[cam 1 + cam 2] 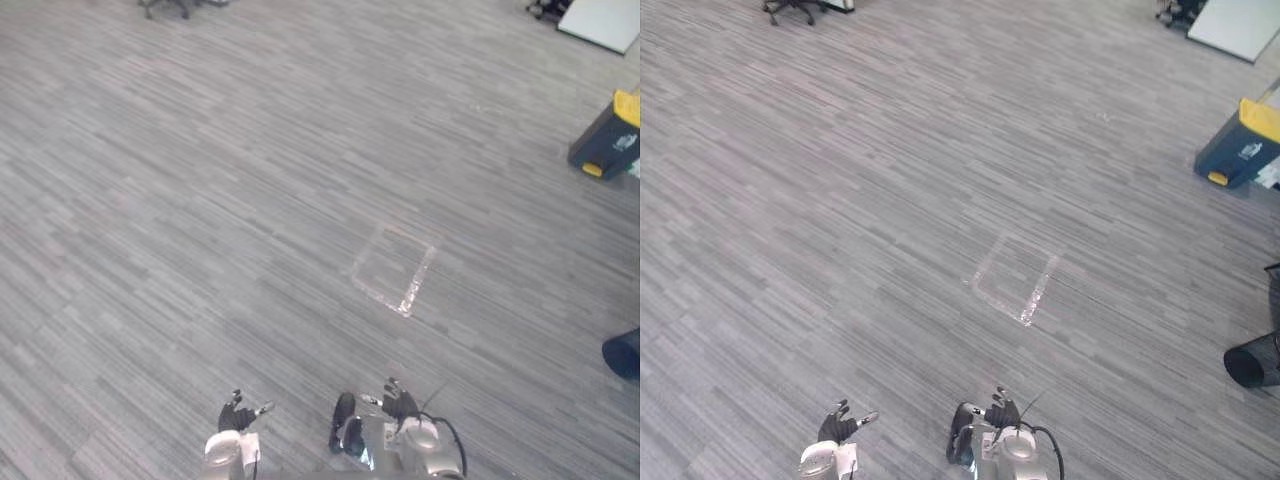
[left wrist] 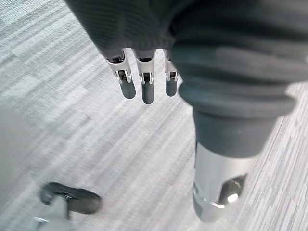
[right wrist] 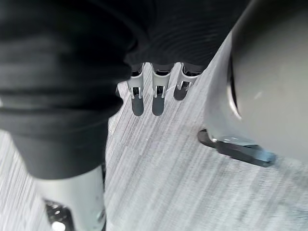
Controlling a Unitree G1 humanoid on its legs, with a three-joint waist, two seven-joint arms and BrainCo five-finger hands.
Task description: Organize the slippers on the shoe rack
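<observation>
My left hand hangs low at the bottom edge of the eye views, over grey striped carpet. In the left wrist view its fingers point straight down at the floor and hold nothing. My right hand hangs a little to its right, at about the same height. Its fingers are also straight and hold nothing. Both hands are open.
A taped square outline marks the carpet ahead of me. A dark blue bin with a yellow lid stands at the far right. A dark round object sits at the right edge. An office chair base and a white board lie far off.
</observation>
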